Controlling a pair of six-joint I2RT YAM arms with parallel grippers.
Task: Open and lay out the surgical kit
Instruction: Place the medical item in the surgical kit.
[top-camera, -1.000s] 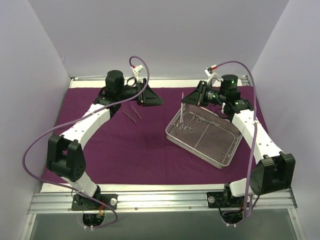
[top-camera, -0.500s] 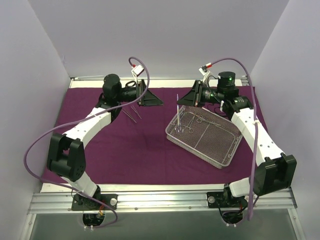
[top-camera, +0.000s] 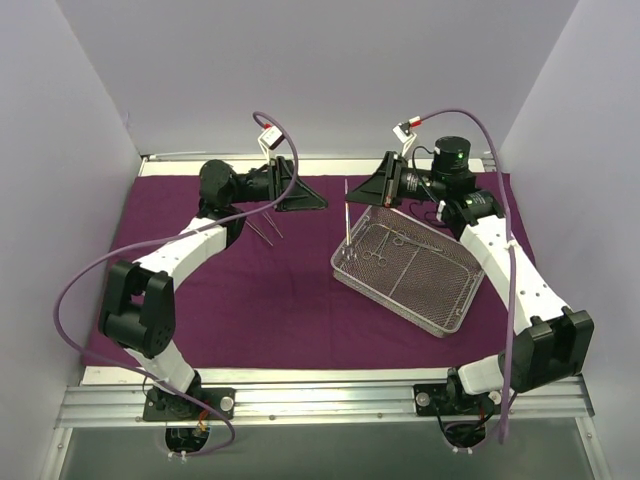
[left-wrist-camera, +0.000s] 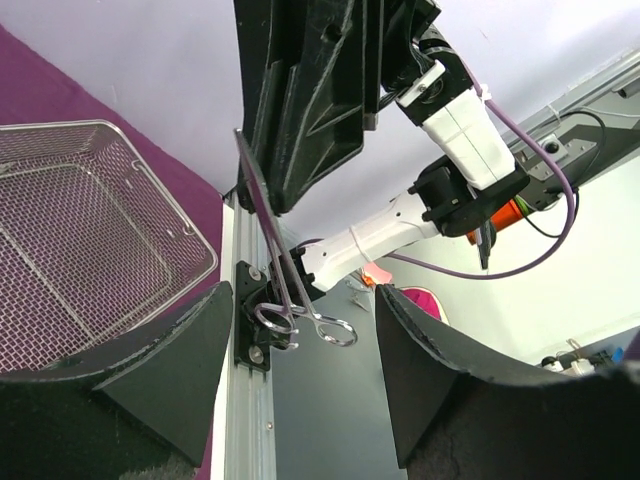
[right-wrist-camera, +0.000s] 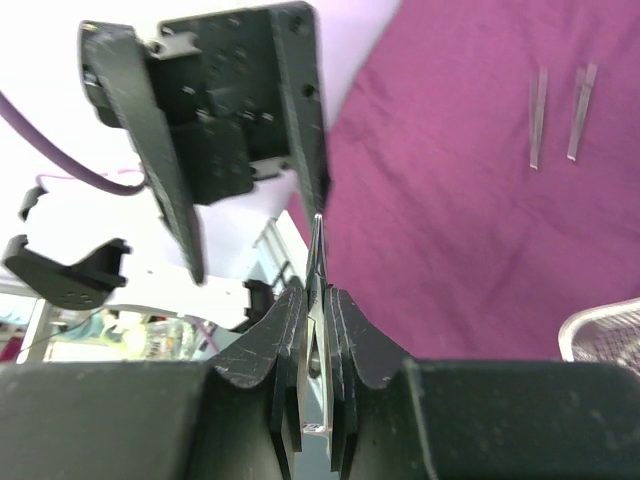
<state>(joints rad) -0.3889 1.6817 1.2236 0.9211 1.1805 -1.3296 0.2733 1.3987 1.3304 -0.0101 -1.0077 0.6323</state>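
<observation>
In right gripper (right-wrist-camera: 317, 296), forceps (top-camera: 347, 228), maybe two.

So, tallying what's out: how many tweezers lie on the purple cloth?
2: thin silver tweezers, side by side on the dark purple cloth left of the silver wire-mesh tray; more may be hidden.

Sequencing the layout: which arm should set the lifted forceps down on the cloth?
Left, probably. The right gripper is shut on the forceps, which hang upright at the left end of the tray, next to bare cloth. The left gripper is open and empty, so it would first need a handover.
</observation>
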